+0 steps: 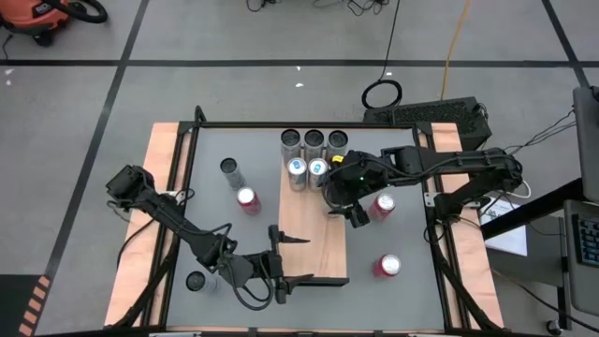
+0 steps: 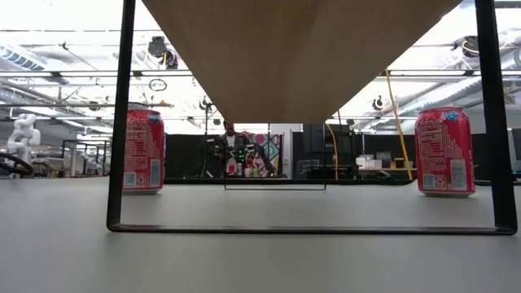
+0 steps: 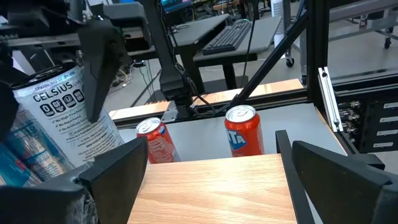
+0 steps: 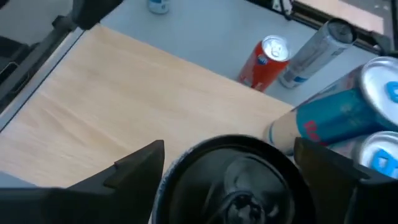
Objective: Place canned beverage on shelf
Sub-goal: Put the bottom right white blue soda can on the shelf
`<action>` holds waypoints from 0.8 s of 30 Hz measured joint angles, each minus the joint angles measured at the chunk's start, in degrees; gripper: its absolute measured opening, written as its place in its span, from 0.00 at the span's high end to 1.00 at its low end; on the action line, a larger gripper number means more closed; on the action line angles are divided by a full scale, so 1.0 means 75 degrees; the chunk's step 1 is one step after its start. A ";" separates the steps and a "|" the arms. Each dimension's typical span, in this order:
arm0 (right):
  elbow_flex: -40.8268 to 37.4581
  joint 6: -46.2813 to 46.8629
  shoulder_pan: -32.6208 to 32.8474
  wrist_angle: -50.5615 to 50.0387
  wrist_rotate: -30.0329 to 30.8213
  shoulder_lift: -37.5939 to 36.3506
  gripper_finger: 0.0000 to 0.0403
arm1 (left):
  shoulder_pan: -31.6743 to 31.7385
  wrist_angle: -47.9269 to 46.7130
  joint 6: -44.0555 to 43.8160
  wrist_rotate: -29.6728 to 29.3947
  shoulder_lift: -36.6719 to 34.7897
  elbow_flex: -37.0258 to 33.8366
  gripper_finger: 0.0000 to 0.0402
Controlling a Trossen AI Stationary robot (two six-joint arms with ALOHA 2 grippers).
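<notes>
The shelf is a long rectangular board of pale wood grain with thin dark edges, raised on a slim black metal frame above the smooth grey tabletop, running from the table's far edge toward its near edge at about mid-width. At the shelf's far end stand slim cylindrical cans in rows: three silver ones along the end and two with blue-and-white tops just nearer. The right gripper hovers over the shelf's right edge beside those cans, its arm reaching in from the table's right side with the elbow bent; its fingers are closed around a dark-topped can, holding it up above the shelf. A red can stands on the tabletop just right of that gripper, another red can sits nearer the right front corner, and a third red can stands left of the shelf with a silver can beyond it. The left gripper rests at the shelf's near left corner, its fingers spread wide and holding nothing, its arm stretched low from the table's left edge.
</notes>
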 joint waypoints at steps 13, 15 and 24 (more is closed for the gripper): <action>0.0000 0.0782 0.0798 0.0704 0.1326 -0.0770 0.26 | 0.0000 -0.0186 -0.0182 -0.0003 0.0006 0.0000 0.02; 0.0003 0.0965 0.1146 0.0637 0.1775 -0.0843 0.26 | 0.0001 -0.0176 -0.0184 -0.0003 0.0026 0.0000 0.02; 0.0003 0.2079 0.2435 -0.0575 0.3254 -0.1077 0.26 | 0.0298 -0.0164 -0.0379 -0.0003 0.0038 0.0000 0.10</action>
